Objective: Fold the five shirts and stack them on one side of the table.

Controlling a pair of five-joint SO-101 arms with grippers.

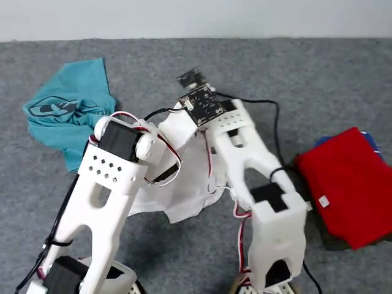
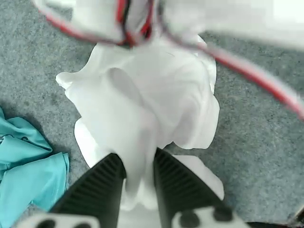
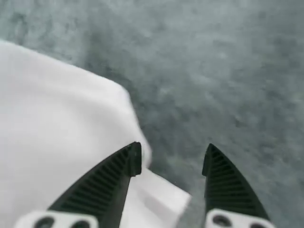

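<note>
Left gripper (image 2: 139,171) pinching the white shirt (image 2: 156,95), right gripper (image 3: 172,159) spread wide at its edge. Tag (image 1: 323,201) on the red shirt (image 1: 352,177), frame right, is unreadable.

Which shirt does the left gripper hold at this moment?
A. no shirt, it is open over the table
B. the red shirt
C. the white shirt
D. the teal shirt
C: in the left wrist view the left gripper is shut on a bunched fold of the white shirt, while the teal shirt lies apart from it, untouched.
</note>
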